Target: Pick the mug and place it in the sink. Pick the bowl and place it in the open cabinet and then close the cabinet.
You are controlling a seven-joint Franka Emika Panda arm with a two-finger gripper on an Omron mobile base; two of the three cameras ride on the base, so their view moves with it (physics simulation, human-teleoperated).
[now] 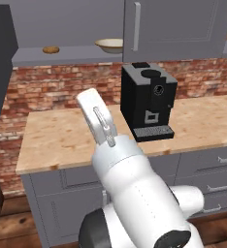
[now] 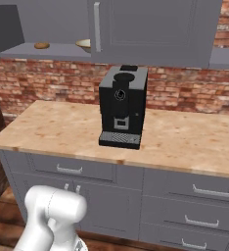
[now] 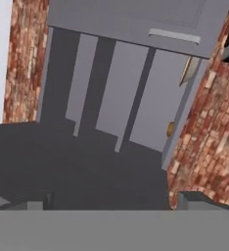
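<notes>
So the gripper (image 3: 111, 198) is spread about as wide as it goes with nothing between its tips, which poke up at the bottom of the hand view, pointed into the open cabinet (image 3: 106, 88) with its grey back panels. From this rolled angle the bowl (image 3: 189, 70) is just a cream sliver edge-on against the shelf, and a small brown round lump (image 3: 170, 129) sits further along it.

From the base cameras the bowl (image 1: 110, 45) sits on the cabinet shelf (image 1: 62, 55), right next to the closed door (image 1: 176, 26) with the silver bar handle (image 1: 136, 26), the lump (image 1: 51, 49) well off to its left. Looks like the bowl part is done and the door is what's left.

The black coffee machine (image 1: 148, 100) stands on the wooden counter (image 1: 62, 135) below. I can't see the mug or sink.

The open door is plainly visible across the lower part of the hand view. Risk is the arm clipping the shelf or bowl while backing out, or swinging wide and missing the door.
</notes>
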